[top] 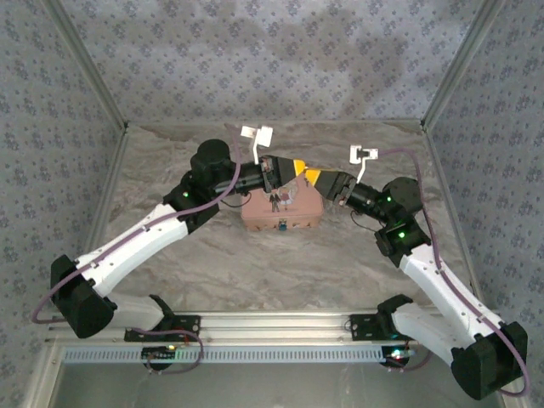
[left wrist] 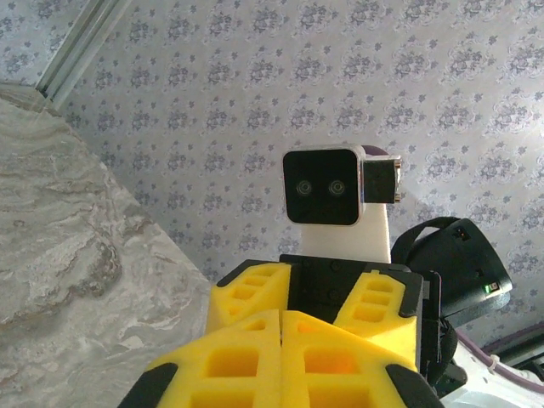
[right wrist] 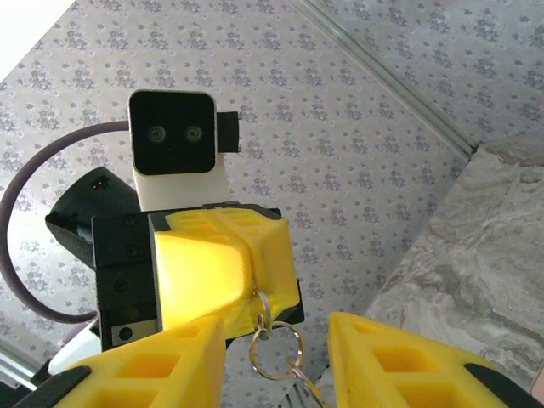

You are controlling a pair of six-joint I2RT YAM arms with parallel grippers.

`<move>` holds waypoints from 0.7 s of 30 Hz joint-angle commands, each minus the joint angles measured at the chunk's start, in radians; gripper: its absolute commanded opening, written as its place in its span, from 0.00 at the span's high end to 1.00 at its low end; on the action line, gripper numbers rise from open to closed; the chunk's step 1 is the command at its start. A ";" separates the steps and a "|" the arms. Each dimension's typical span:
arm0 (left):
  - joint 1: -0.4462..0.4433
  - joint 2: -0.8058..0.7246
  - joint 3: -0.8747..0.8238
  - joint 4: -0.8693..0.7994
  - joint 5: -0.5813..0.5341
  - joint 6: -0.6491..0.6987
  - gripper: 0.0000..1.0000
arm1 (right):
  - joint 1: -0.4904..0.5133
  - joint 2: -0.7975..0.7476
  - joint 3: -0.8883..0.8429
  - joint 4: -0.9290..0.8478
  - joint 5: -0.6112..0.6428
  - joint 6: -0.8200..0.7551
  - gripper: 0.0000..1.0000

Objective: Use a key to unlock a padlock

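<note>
The left hand [right wrist: 255,285] is pinching shut on the key ring [right wrist: 276,348], so the key [top: 275,202] is dangling high above the pink tin [top: 304,212]. The right hand [top: 314,177] is hovering over the tin's right end, partly open and empty, probably to take it; the padlock [top: 280,225] is sitting at the tin's near edge.

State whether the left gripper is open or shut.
Shut. In the right wrist view the left gripper has its yellow fingers pressed together, pinching a key ring that dangles below.
</note>
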 commanded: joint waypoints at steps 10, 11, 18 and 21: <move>-0.010 -0.009 0.000 0.054 0.017 -0.014 1.00 | 0.006 -0.001 0.040 0.041 -0.015 -0.018 0.70; -0.010 -0.008 0.000 0.056 0.018 -0.015 1.00 | 0.004 0.000 0.042 0.042 -0.013 -0.019 0.70; -0.014 -0.008 0.000 0.057 0.023 -0.014 1.00 | 0.003 0.007 0.052 0.038 0.002 -0.025 0.62; -0.013 -0.008 -0.002 0.060 0.022 -0.018 1.00 | 0.003 0.013 0.054 0.046 0.002 -0.024 0.68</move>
